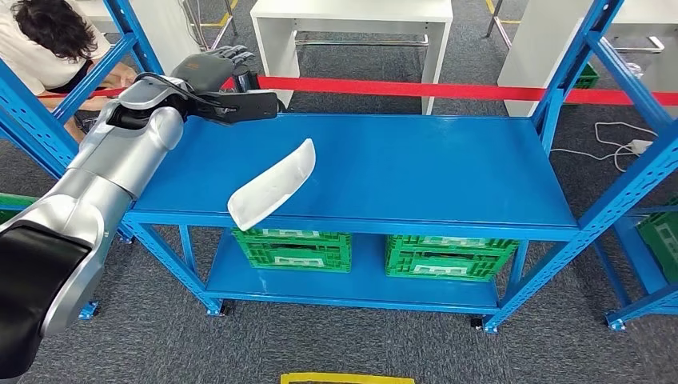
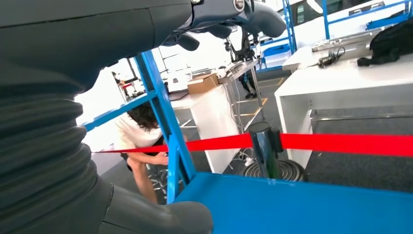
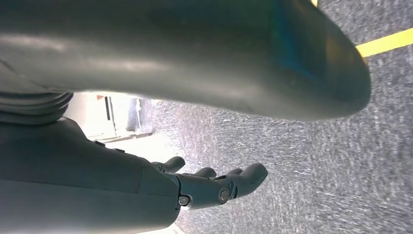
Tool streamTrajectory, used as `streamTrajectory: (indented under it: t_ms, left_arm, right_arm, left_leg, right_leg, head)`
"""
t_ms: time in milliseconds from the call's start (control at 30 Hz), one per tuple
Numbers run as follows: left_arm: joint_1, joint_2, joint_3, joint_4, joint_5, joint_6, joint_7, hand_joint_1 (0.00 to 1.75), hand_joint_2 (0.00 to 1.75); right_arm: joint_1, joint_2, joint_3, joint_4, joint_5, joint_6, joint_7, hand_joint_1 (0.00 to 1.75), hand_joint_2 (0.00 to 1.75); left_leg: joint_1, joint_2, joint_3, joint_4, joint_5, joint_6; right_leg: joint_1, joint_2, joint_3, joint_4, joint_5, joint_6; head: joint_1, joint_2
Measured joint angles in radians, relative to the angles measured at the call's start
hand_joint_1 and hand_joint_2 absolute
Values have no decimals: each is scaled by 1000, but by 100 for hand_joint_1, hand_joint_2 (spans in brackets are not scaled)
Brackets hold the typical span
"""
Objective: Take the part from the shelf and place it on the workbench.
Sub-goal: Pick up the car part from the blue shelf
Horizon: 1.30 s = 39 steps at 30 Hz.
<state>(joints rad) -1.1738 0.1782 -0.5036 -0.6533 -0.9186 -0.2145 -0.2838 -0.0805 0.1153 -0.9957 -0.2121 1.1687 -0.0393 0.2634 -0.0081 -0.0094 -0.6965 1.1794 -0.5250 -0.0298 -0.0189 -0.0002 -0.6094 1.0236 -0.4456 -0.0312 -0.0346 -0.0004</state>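
On the blue metal shelf (image 1: pixel 416 172), near its front edge left of centre, lies the white part (image 1: pixel 273 186): smooth, curved, scoop-shaped, overhanging the edge slightly. The left robot hand (image 1: pixel 214 68) hovers at the far-left corner, fingers apart, holding nothing. The right robot hand (image 3: pixel 214 187) hangs over grey carpet (image 3: pixel 316 165), fingers loosely apart.

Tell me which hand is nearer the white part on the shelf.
Left. The left hand hovers over the shelf's far left corner, beyond the white part. The right hand hangs over grey floor.
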Motion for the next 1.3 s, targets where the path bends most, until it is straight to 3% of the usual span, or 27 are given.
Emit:
streamTrajectory:
  t_ms: [67,100,133,200,267,367,433,533,567,600,633,667,733,800,933,1100,1300]
  left_arm:
    - [4,3,-6,2,1,-4,3,0,175]
    - [5,4,-8,3,1,-4,5,0,175]
    - [6,6,-10,3,1,-5,7,0,175]
    - [4,10,-12,3,1,-5,9,0,175]
    - [2,13,-15,3,0,-7,10,0,175]
    - [-1,16,-24,4,-1,-16,13,0,175]
    - [-5,16,-30,5,0,-22,14,0,175]
    - [-8,19,-35,9,3,-26,13,0,44]
    - [-8,22,-35,11,6,-28,9,0,44]
    - [-7,24,-36,13,12,-31,2,0,87]
    - [-6,27,-37,15,20,-39,-8,0,131]
    - [-6,31,-37,17,28,-52,-19,0,175]
    - [-9,38,-41,20,38,-97,-41,0,175]
    - [-15,47,-53,25,40,-152,-66,0,175]
    - [-24,63,-84,31,58,-231,-105,0,175]
    - [-26,79,-114,31,72,-256,-114,0,175]
    - [-16,89,-143,31,101,-261,-117,0,175]
  right_arm:
    - [0,0,-1,0,2,0,0,0,0]
    - [0,0,-2,0,3,0,0,0,0]
    - [0,0,-2,0,4,0,0,0,0]
    - [-1,0,-2,0,5,1,0,0,0]
    - [-1,0,-2,0,8,1,0,0,0]
    - [-1,0,-3,0,14,1,0,0,0]
    - [0,0,-3,0,16,1,0,0,0]
    - [-1,-1,-3,0,21,1,0,0,0]
    - [-1,-1,-3,0,23,1,0,0,0]
    - [0,-1,-3,0,26,2,0,0,0]
    - [0,-1,-3,0,28,2,0,0,0]
    - [-1,-2,-3,0,30,3,0,0,0]
    - [-2,-4,-3,0,33,3,0,0,0]
    - [-3,-6,-3,0,35,3,0,0,0]
    - [-4,-7,-3,0,36,3,0,0,0]
    - [-4,-7,-3,0,37,3,0,0,0]
    - [-4,-6,-3,0,38,3,0,0,0]
  left_leg:
    - [9,2,-31,112,-54,-11]
    - [12,3,-24,121,-55,-14]
    - [15,4,5,89,-38,-16]
    - [18,4,101,-52,2,-17]
    - [13,2,161,-149,21,-9]
    - [9,0,158,-162,32,13]
    - [12,2,146,-165,48,30]
    - [11,4,116,-165,70,45]
    - [9,4,105,-164,76,47]
    - [7,4,95,-162,81,47]
    - [5,3,87,-160,86,47]
    - [3,3,81,-158,90,45]
    - [1,4,75,-155,96,39]
    - [0,5,72,-152,101,30]
    - [-4,7,68,-158,105,39]
    - [-4,7,67,-169,125,19]
    - [-3,6,67,-171,128,16]
  right_leg:
    - [-1,0,-15,1,10,1]
    - [-1,-1,-22,3,15,3]
    - [-2,-1,-29,5,20,5]
    - [-5,-1,-39,9,27,13]
    - [-6,-1,-44,9,36,26]
    - [-6,1,-49,5,51,48]
    - [-7,1,-66,36,21,58]
    - [-5,1,-135,219,-99,62]
    - [-4,1,-150,274,-121,62]
    - [-3,1,-148,295,-123,60]
    - [-2,1,-123,274,-108,57]
    - [0,1,-78,214,-85,51]
    - [8,0,15,78,-61,37]
    - [15,-2,51,18,-59,27]
    - [14,-1,43,8,-49,26]
    - [14,-1,36,9,-41,17]
    - [14,-2,35,10,-41,16]
  head:
    - [-1,0]
    - [-1,0]
    - [-1,0]
    - [-1,0]
    - [-2,0]
    - [-2,0]
    - [-2,0]
    - [0,0]
    - [0,0]
    - [0,0]
    - [0,0]
    - [1,0]
    - [0,0]
    - [1,0]
    - [1,0]
    - [1,0]
    - [1,0]
